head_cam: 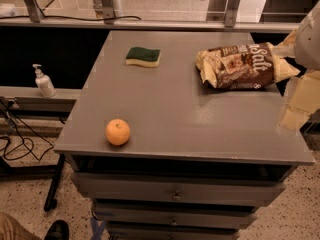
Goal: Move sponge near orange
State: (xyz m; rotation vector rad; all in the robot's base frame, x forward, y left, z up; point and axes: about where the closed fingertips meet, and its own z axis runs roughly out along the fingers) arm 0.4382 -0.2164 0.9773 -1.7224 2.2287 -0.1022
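Note:
The sponge (143, 56), dark green on top with a pale yellow base, lies flat at the back left of the grey cabinet top (175, 109). The orange (118, 132) sits near the front left corner, well in front of the sponge. My gripper (296, 106) hangs at the right edge of the view, over the right side of the cabinet top, far from both the sponge and the orange. It holds nothing that I can see.
A brown-and-cream snack bag (239, 66) lies at the back right, just left of my arm (310, 34). A white pump bottle (44, 81) stands on a lower ledge to the left. Drawers (175, 194) are below the front edge. Cables lie on the floor at left.

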